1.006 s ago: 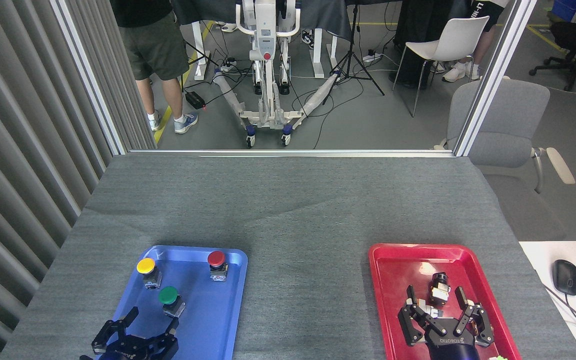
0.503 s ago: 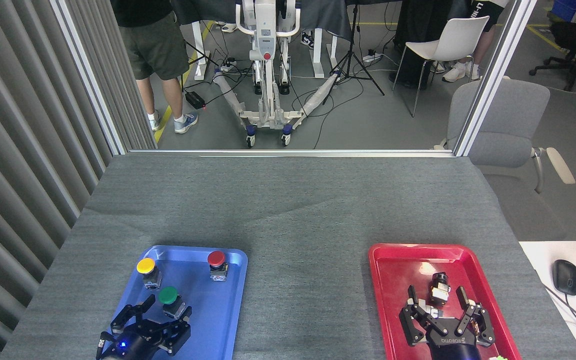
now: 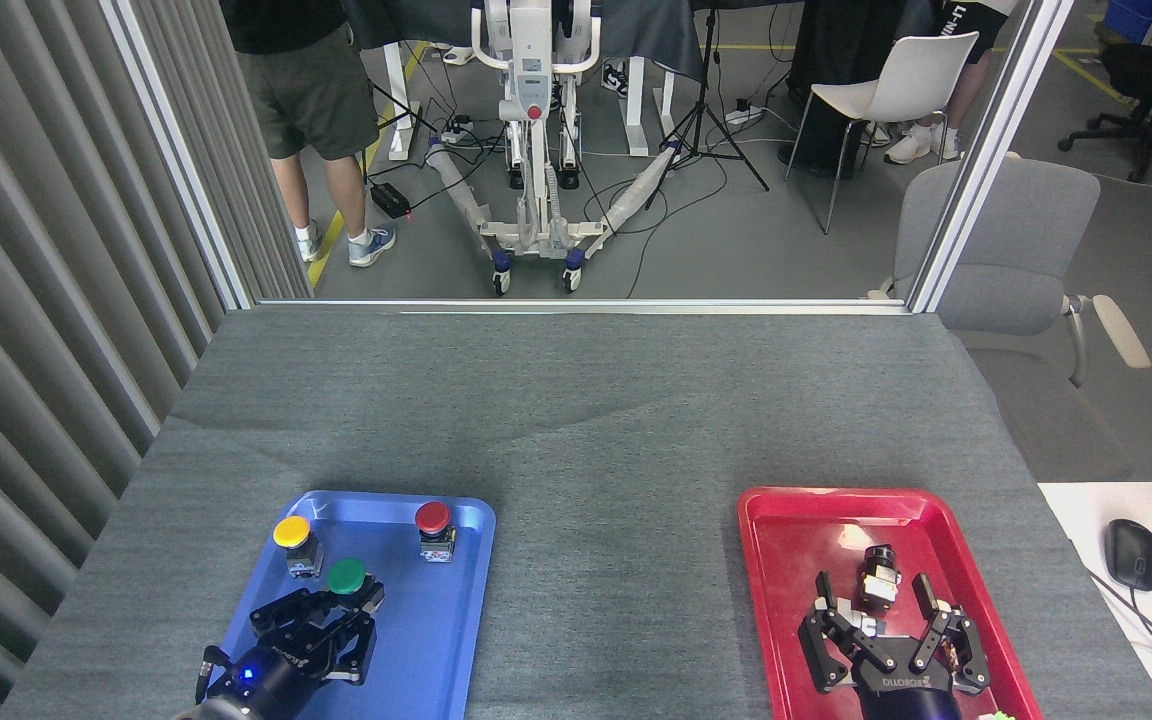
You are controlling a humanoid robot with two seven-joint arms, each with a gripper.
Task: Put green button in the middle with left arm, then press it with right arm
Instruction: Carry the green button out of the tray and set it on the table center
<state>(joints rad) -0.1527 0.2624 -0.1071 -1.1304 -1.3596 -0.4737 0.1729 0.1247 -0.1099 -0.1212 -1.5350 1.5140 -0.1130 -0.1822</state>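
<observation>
The left gripper (image 3: 321, 625) is closing its fingers around the green button (image 3: 346, 577) inside the blue tray (image 3: 436, 640) — the yellow button (image 3: 291, 532) and red button (image 3: 432, 518) are sitting beyond it. The right gripper (image 3: 886, 625) is hovering with fingers spread over the red tray (image 3: 786, 560) — the table's grey middle (image 3: 606, 560) is lying between the trays.

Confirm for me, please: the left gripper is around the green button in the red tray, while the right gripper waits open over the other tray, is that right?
Not quite: the head view shows the left gripper at the green button in the blue tray, not the red one. The right gripper does wait open, over the red tray.
</observation>
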